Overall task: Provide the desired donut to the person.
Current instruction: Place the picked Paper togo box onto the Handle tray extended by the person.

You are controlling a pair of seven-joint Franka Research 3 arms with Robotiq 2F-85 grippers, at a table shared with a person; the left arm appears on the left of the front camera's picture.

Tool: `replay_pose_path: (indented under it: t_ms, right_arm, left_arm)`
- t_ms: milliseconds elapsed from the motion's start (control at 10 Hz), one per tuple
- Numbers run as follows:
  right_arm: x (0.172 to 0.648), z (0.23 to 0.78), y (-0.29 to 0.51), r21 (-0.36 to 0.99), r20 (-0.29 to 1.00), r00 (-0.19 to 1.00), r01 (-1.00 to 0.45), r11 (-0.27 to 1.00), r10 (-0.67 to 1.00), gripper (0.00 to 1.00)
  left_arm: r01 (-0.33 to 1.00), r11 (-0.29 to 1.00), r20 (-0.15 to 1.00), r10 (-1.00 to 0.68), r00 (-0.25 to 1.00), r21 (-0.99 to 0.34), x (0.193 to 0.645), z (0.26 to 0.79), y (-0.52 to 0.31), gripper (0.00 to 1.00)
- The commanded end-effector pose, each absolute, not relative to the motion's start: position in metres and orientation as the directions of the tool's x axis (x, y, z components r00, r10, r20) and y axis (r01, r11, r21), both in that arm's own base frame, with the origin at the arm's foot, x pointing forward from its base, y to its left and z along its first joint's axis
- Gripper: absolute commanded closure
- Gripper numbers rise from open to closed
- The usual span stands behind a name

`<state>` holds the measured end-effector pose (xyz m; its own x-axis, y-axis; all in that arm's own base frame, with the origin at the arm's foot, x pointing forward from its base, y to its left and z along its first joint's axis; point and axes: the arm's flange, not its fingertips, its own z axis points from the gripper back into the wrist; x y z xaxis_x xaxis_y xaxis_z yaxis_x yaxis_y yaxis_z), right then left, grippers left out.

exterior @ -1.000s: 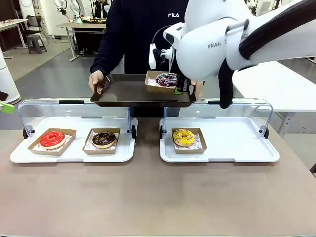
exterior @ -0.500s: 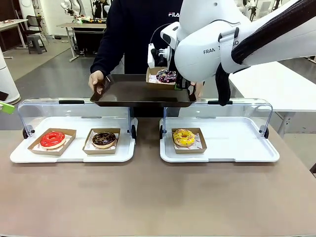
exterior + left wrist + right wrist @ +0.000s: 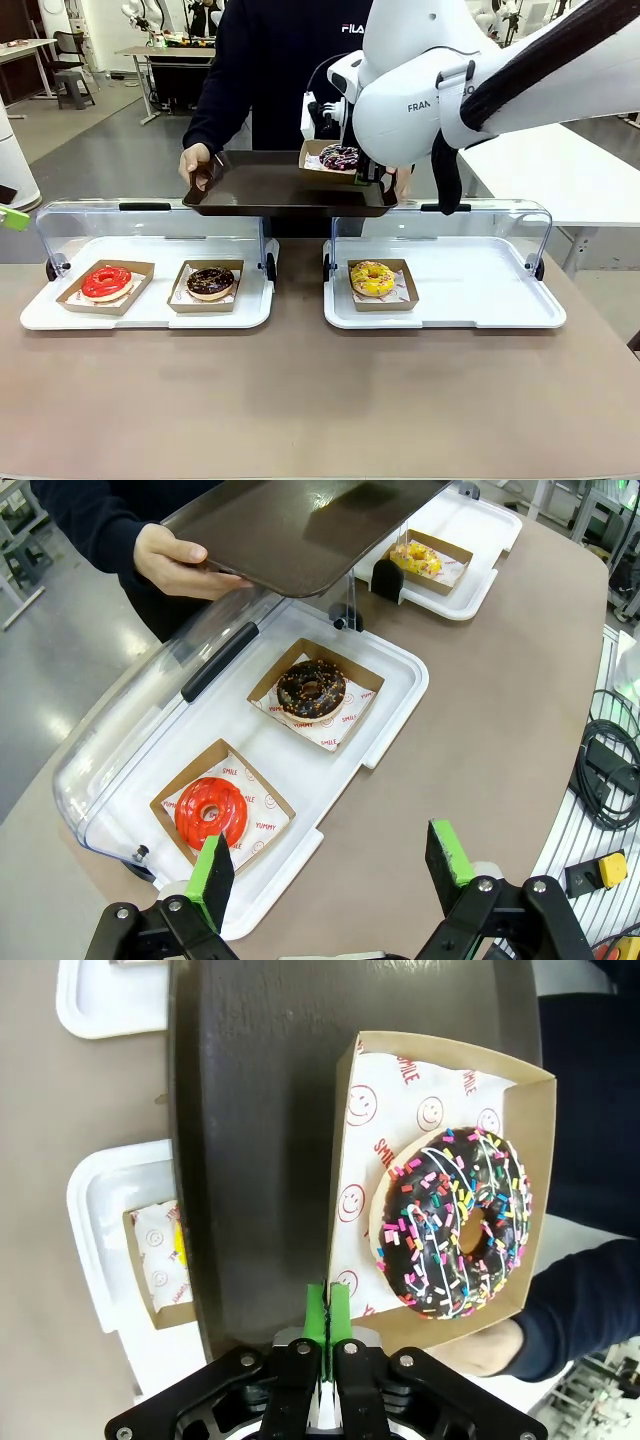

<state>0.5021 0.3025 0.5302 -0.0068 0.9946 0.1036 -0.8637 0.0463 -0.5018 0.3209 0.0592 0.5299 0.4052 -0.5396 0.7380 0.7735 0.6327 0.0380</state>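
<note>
Delivering the sprinkled donut (image 3: pixel 455 1225), our right claw (image 3: pixel 327 1305) pinches its box (image 3: pixel 538 1170) at the tray's (image 3: pixel 250 1110) two o'clock (left claw (image 3: pixel 330 865) open); release next.

A sprinkled chocolate donut (image 3: pixel 340 157) in a cardboard box (image 3: pixel 318 176) is seen at the far right corner of the dark tray (image 3: pixel 260 190) held by the navy-clad person (image 3: pixel 270 60).

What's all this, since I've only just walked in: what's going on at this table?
The right gripper is shut on the wall of a cardboard box with a sprinkled donut, holding it over the dark tray the person holds out. The left gripper hangs open above the red donut and chocolate donut in a white tray.
</note>
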Motion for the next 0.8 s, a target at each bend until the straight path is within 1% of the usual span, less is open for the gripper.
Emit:
replay_pose_path:
  t_ms: [0,100,300,400,500,600,700]
  right_arm:
    - [0.522,0.526,0.310,-0.491,0.119,0.006,-0.869,0.064,0.993,0.99]
    - [0.526,0.525,0.310,-0.490,0.124,0.001,-0.869,0.063,0.992,0.99]
    - [0.535,0.522,0.308,-0.472,0.107,0.040,-0.878,0.086,0.993,0.99]
    - [0.538,0.523,0.304,-0.444,0.111,0.053,-0.891,0.097,0.992,0.65]
    - [0.539,0.523,0.303,-0.428,0.103,0.046,-0.900,0.086,0.994,0.39]
    - [0.540,0.525,0.301,-0.420,0.102,0.040,-0.904,0.080,0.994,0.05]
    - [0.540,0.529,0.299,-0.422,0.104,0.031,-0.904,0.072,0.994,0.00]
  left_arm:
    - [0.776,0.630,0.744,-0.533,0.402,0.032,0.321,0.529,0.060,0.00]
    - [0.776,0.630,0.744,-0.533,0.402,0.032,0.321,0.529,0.060,0.00]
    - [0.776,0.630,0.744,-0.533,0.402,0.032,0.321,0.529,0.060,0.00]
    - [0.776,0.630,0.744,-0.533,0.402,0.032,0.321,0.529,0.060,0.00]
    - [0.776,0.630,0.744,-0.533,0.402,0.032,0.321,0.529,0.060,0.00]
    - [0.776,0.630,0.744,-0.533,0.402,0.032,0.321,0.529,0.060,0.00]
    - [0.776,0.630,0.744,-0.533,0.402,0.032,0.321,0.529,0.060,0.00]
